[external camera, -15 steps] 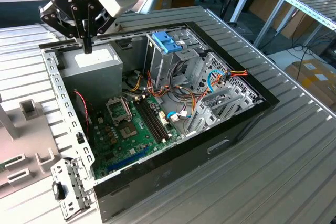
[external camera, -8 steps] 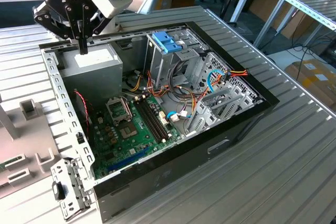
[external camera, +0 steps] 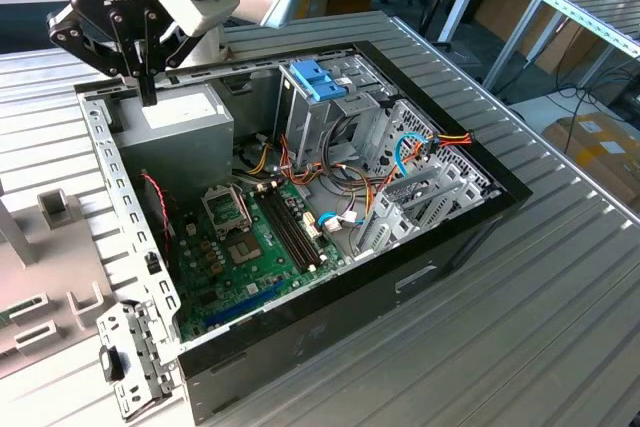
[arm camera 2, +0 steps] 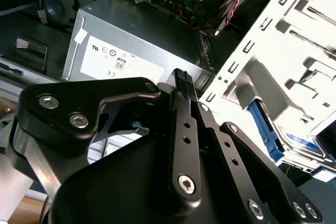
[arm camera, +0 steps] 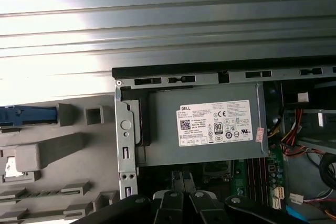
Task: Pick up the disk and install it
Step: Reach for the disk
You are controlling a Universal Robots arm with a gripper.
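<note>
1. The case (external camera: 300, 332) lies on its side with the top open, so a way in from above is free.
2. The gripper (external camera: 148, 95), fingers together, hangs over the power supply (external camera: 185, 137), which fills that corner almost to the rim.
3. The perforated frame (external camera: 110, 177) stands just beside the power supply, on the exterior view's left.
4. Over the motherboard (external camera: 235, 247) is the widest open well, and the parts there sit low.
5. The drive cage (external camera: 335, 112) and brackets (external camera: 420, 187) crowd the far side, with cables (external camera: 350, 162) strung between them.
6. The table (external camera: 560, 287) is bare on the exterior view's right, while a grey fixture (external camera: 60, 247) takes up its left.

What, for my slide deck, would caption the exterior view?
Arm's pincer poised above the grey power supply in an open computer case on a slatted metal table.
</note>
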